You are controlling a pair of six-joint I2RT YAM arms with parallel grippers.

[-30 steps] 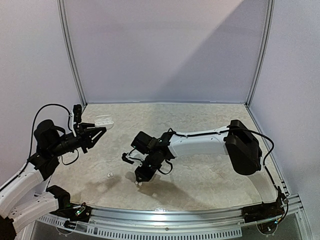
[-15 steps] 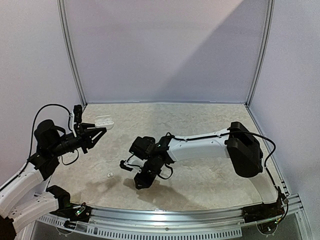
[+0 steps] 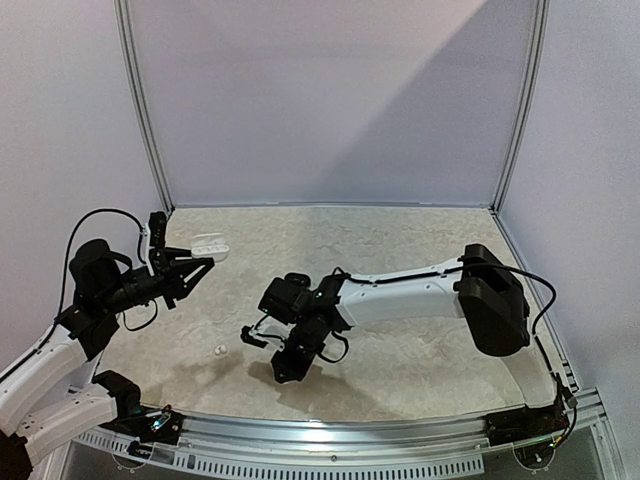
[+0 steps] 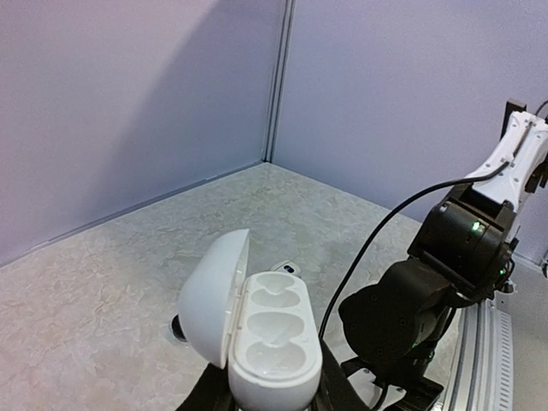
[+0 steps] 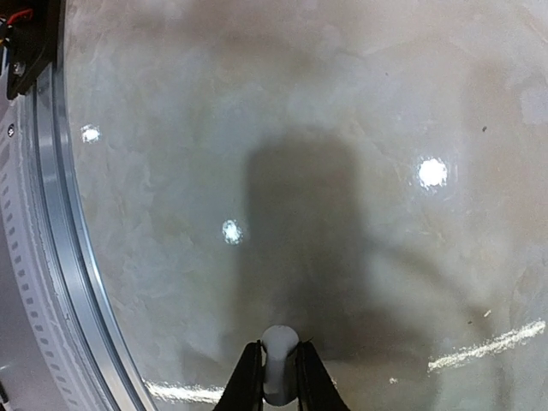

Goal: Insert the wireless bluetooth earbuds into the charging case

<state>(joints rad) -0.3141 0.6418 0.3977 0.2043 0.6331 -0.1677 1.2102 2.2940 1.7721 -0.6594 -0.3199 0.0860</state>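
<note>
Right gripper (image 5: 279, 360) clamped on one white earbud (image 5: 279, 341). The bud sits pinched between the two fingertips (image 5: 248, 377), its rounded end poking out past them. Wrist view looks straight down at the marble table (image 5: 360, 103), the gripper's shadow under it and the metal edge rail (image 5: 51, 257) along the left. In the top view the right gripper (image 3: 285, 368) is low over the near-centre of the table, arm stretched in from the right, tip pointing down.

Left gripper (image 4: 272, 396) closed on the charging case (image 4: 274, 342), gripping its base from both sides. Case is white, lid flipped open to the left, both wells facing up and empty. It is held off the table. In the top view the case (image 3: 208, 243) is at the far left, well apart from the right gripper.

Second white earbud (image 3: 218, 350) lies loose on the table, between the two grippers and nearer the front edge. It touches nothing.

Right arm's black joints (image 4: 428, 291) show behind the case in the left wrist view.
</note>
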